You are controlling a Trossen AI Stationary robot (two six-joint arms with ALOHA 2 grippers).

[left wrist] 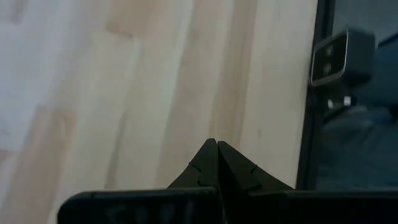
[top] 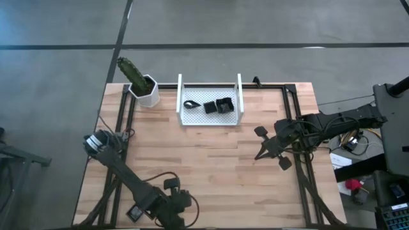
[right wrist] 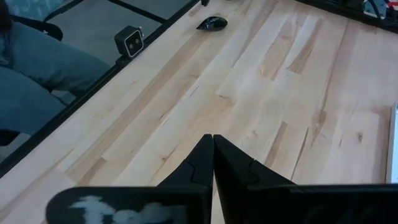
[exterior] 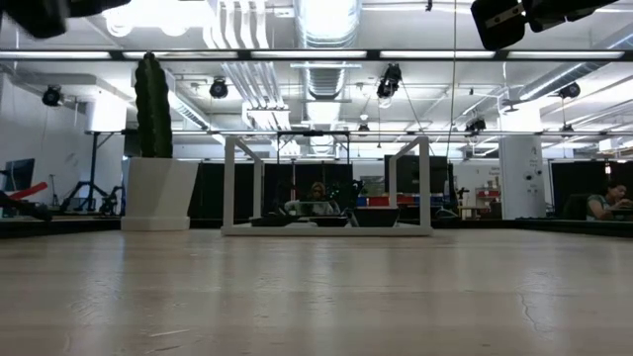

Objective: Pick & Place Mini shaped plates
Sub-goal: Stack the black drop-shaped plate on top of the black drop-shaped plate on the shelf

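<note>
**Colleague:** How far are we with the mini shaped plates?

**Me:** From the high view, I see three dark mini shaped plates (top: 209, 106) inside the white tray (top: 211, 119) at the far side of the table (top: 211, 172). One looks leaf shaped and two look square. I see no other plate on the wood in this view, so I judge the placing is nearly done or done (I cannot count stacked ones).

**Colleague:** And the arms?

**Me:** The left gripper (top: 181, 203) is moving at the near edge. The right gripper (top: 259, 153) hangs over the right part of the table, well apart from the tray. Neither one carries anything.

**Colleague:** The low view?

**Me:** There the tray stands in the middle, far off, with low dark shapes in it, the plates I think. The cactus pot (exterior: 158, 193) is beside it. The boards in front of it are bare.

**Colleague:** Left wrist?

**Me:** My left fingers (left wrist: 205, 171) are pressed together, with nothing between them, over plain wood close to the table's edge rail. No plate here.

**Colleague:** Right wrist?

**Me:** Right fingers (right wrist: 202, 163) also closed tight and empty. But far off, near the table edge, lies one small dark object (right wrist: 211, 23). It may be a leaf plate left outside the tray (it is too small to be sure). If it is, one pick is left for me.
</note>
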